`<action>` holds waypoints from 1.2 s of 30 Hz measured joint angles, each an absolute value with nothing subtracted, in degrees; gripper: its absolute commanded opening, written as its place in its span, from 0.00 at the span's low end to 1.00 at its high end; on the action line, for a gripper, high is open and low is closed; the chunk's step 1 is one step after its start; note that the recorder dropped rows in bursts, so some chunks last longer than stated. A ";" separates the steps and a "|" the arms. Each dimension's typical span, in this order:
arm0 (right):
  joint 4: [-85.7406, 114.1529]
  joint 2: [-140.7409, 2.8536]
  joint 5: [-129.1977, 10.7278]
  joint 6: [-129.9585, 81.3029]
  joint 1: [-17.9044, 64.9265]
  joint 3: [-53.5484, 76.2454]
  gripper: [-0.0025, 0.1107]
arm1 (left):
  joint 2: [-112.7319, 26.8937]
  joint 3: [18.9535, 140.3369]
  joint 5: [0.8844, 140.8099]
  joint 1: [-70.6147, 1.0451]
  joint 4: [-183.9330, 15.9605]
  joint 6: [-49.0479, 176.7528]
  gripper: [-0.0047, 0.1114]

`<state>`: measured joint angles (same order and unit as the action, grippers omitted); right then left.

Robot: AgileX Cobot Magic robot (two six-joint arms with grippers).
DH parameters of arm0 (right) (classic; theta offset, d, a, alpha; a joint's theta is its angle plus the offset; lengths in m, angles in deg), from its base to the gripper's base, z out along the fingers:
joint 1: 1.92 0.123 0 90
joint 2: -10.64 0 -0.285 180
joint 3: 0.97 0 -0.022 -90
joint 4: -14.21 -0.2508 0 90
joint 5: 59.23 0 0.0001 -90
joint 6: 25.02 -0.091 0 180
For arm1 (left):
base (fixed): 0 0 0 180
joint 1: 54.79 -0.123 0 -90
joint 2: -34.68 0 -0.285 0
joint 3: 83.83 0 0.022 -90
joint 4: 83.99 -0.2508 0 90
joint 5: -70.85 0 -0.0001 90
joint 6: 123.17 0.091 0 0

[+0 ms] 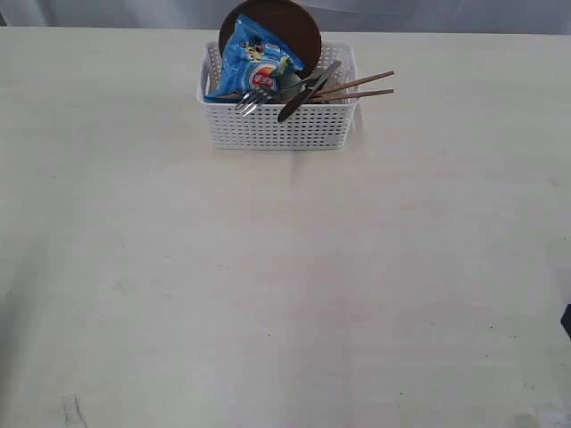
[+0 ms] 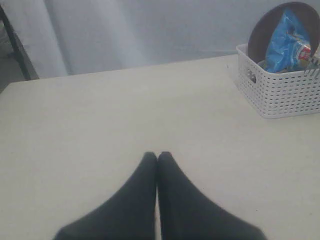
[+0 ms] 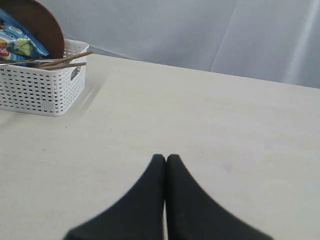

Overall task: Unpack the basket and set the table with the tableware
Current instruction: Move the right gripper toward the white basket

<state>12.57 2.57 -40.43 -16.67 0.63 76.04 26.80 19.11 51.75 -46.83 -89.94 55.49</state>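
Observation:
The white lattice basket (image 1: pixel 277 125) stands at the far middle of the table (image 1: pixel 285 285). Inside it a brown round plate (image 1: pixel 290 22) stands on edge behind a blue snack bag (image 1: pixel 254 58). A steel fork (image 1: pixel 250 105) and a spoon (image 1: pixel 308 89) lean over the front rim, and wooden chopsticks (image 1: pixel 361 86) stick out to the right. My left gripper (image 2: pixel 157 155) is shut over bare table, far from the basket (image 2: pixel 277 87). My right gripper (image 3: pixel 166 157) is also shut and empty, well away from the basket (image 3: pixel 42 87). Neither gripper shows in the exterior view.
A pale grey curtain (image 2: pixel 150 30) hangs behind the table's far edge. A dark table leg or frame (image 2: pixel 15 42) stands beyond the far corner in the left wrist view. A dark bit of the right arm (image 1: pixel 566 319) shows at the exterior view's right edge.

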 measured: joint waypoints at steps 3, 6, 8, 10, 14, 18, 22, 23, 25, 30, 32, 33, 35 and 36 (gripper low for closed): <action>12.57 2.57 -40.43 -16.67 0.63 76.04 0.02 | 26.80 19.11 51.75 -46.83 -89.94 55.49 0.04; 12.57 2.57 -40.43 -16.67 0.63 76.04 0.02 | 26.80 19.11 51.75 -46.83 -89.94 55.49 0.04; 12.57 2.57 -40.43 -16.67 0.63 76.04 0.02 | 26.80 19.11 51.75 -46.83 -89.94 55.49 0.04; 12.57 2.57 -40.54 -16.67 0.63 76.04 0.02 | 26.80 19.11 51.75 -46.83 -89.94 55.49 0.04; 11.17 2.57 -44.77 -17.15 0.63 76.13 0.02 | 26.80 19.11 51.75 -46.83 -89.94 55.49 0.04; 2.86 2.57 -57.16 -19.34 0.63 76.13 0.02 | 26.80 19.11 51.75 -46.83 -89.94 55.49 0.04; -4.63 2.57 -75.40 -25.56 0.63 76.13 0.02 | 26.80 19.11 51.75 -46.83 -89.94 55.49 0.04; -5.09 2.57 -78.80 -27.14 0.63 76.13 0.02 | 26.80 19.11 51.75 -46.83 -89.94 55.49 0.04; -4.44 2.57 -84.45 -29.70 0.63 76.13 0.02 | 26.80 19.11 51.75 -46.83 -89.94 55.49 0.04; -1.06 2.21 -75.66 -33.10 0.63 70.83 0.03 | 26.80 19.11 51.75 -46.83 -89.94 55.49 0.04; -0.65 0.37 -71.86 -33.38 0.63 68.29 0.10 | 26.80 19.11 51.75 -46.83 -89.94 55.49 0.04; -0.47 -1.28 -70.06 -33.54 0.63 67.23 0.17 | 26.80 19.11 51.75 -46.83 -89.94 55.49 0.04; -0.26 -5.09 -66.59 -33.64 0.63 65.41 0.31 | 26.80 19.11 51.75 -46.83 -89.94 55.49 0.04; -0.26 -7.57 -64.70 -33.53 0.63 64.21 0.40 | 26.80 19.11 51.75 -46.83 -89.94 55.49 0.04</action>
<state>-0.26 -7.57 -64.70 -33.53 0.63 64.21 26.80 19.11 51.75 -46.83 -89.94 55.49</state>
